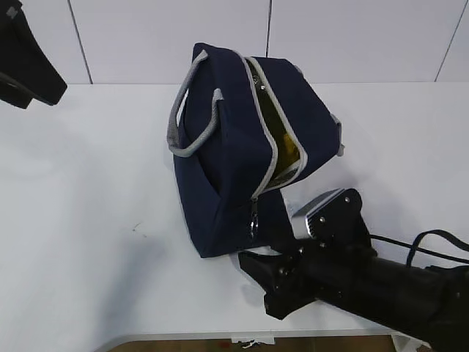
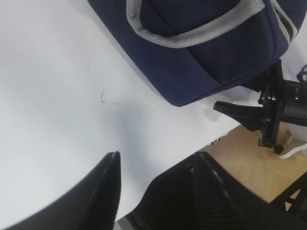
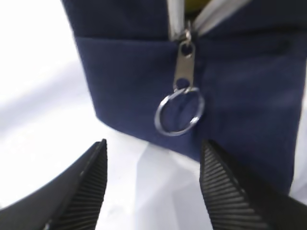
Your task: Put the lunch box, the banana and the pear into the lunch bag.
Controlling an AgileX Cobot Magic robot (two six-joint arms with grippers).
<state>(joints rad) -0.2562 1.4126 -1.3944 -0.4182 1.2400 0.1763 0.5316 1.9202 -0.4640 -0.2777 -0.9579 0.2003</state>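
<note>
On the white bench (image 1: pixel 88 220), exterior view: navy fabric bag (image 1: pixel 220 183) lying tipped, zipper (image 1: pixel 267 158) partly undone, something yellow (image 1: pixel 282 136) glimpsed inside the slit, too little shown to say banana or pear. Lunch box not seen anywhere. Grey rope handles (image 1: pixel 192 121) draped over the side. Right gripper (image 1: pixel 256 265) low at the bag's near end, just below the ring pull (image 1: pixel 254 224). Left arm parked far at the upper left, well apart.

Left wrist view: left gripper (image 2: pixel 158 177) spread moderately wide, empty, hovering over bare bench; woven grey handle and smooth navy cloth beyond.

Right wrist view: right gripper (image 3: pixel 153 182) spread wide, empty, ribbed black pads (image 3: pixel 93 184) either side of the thin metal ring, not touching it.

Likely risks: ring small, slick and free-swinging, so apt to slip out of a closing pinch; soft, light bag apt to slide or crumple under a pull with nothing bracing it; tilted bag may let contents roll out through the gap.
</note>
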